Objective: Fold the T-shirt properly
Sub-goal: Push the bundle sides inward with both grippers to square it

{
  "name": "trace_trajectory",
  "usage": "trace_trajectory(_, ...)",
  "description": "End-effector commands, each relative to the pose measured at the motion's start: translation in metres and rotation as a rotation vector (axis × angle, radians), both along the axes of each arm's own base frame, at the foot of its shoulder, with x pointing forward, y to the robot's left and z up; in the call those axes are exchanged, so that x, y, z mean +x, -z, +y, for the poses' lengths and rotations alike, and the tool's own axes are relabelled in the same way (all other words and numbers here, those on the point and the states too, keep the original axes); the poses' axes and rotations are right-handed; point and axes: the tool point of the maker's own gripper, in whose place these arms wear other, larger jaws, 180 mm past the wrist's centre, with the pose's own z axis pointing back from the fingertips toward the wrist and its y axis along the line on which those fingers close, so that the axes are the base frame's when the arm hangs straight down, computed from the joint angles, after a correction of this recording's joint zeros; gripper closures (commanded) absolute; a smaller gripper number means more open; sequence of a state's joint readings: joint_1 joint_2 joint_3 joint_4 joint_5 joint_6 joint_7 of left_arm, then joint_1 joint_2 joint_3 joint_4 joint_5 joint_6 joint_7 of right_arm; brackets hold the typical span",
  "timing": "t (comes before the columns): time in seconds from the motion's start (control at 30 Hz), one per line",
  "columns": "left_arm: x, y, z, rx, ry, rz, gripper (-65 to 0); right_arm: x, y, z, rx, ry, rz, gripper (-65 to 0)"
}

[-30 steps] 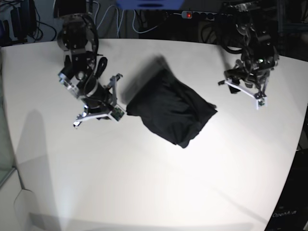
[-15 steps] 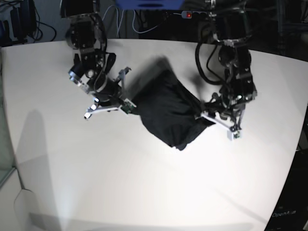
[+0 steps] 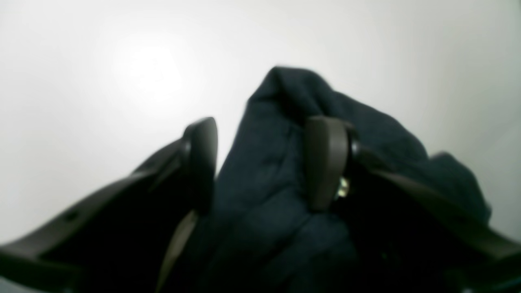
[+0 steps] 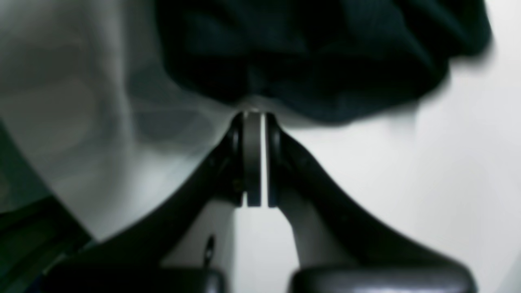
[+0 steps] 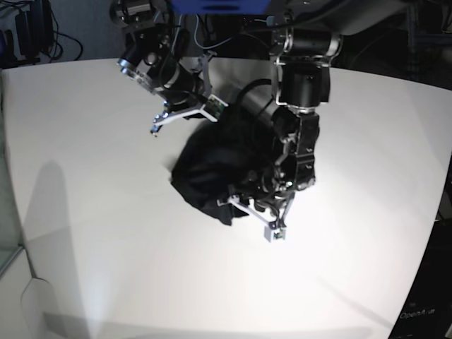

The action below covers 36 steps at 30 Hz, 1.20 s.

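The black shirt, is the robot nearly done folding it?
Not yet. The T-shirt is already bunched into a smaller heap on the table, but it looks lumpy, not a neat fold. The left gripper stands open with cloth between its fingers, and the right gripper is shut at the shirt's edge. Flattening and tidy folds are left.

T-shirt (image 5: 212, 166) bunched on surface (image 5: 85, 233), between both end effectors. Left end effector (image 5: 263, 214) at its near edge, fabric fold between the fingers (image 3: 325, 162). Right end effector (image 5: 185, 114) at far edge, T-shirt just ahead of tips.
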<state>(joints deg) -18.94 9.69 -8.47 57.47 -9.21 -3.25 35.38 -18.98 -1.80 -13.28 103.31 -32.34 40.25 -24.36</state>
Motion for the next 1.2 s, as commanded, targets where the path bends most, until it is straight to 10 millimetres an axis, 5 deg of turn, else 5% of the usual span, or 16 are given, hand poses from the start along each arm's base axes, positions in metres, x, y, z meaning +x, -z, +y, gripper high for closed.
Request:
trace_trajectory(0.0, 0.021, -0.022, 0.011, 0.016, -0.024, -0.07, -32.8, 0.009, -0.01, -0.001, 0.019, 0.008, -0.039, 0.0)
trace_trajectory(0.13, 0.023, -0.037, 0.016, 0.017, -0.038, -0.115, -32.8, 0.016, -0.009, -0.022, -0.001, 0.065, -0.042, 0.0)
trace_trajectory(0.27, -0.001, -0.029, 0.04, 0.018, -0.079, -0.058, -32.8, 0.019, -0.009, -0.027, -0.003, 0.077, -0.047, 0.0)
trace_trajectory(0.4, -0.043, -0.012, 0.084, 0.048, -0.147, 0.03, -32.8, 0.029, -0.01, -0.03, -0.014, 0.072, -0.061, 0.0)
trace_trajectory(0.57, -0.102, 0.018, 0.106, 0.084, -0.177, 0.121, -32.8, 0.039, 0.002, -0.036, -0.04, 0.066, -0.044, 0.0)
trace_trajectory(0.9, -0.147, 0.048, 0.07, 0.032, -0.134, 0.236, -32.8, 0.063, 0.004, -0.066, -0.127, 0.047, -0.074, 0.0)
trace_trajectory(1.03, -0.17, 0.054, 0.03, 0.036, -0.014, 0.264, -32.8, 0.073, -0.001, -0.101, -0.172, 0.109, -0.093, 0.0)
trace_trajectory(1.17, -0.184, 0.048, 0.027, 0.082, 0.054, 0.251, -32.8, 0.086, -0.013, -0.124, -0.181, 0.175, -0.126, 0.0)
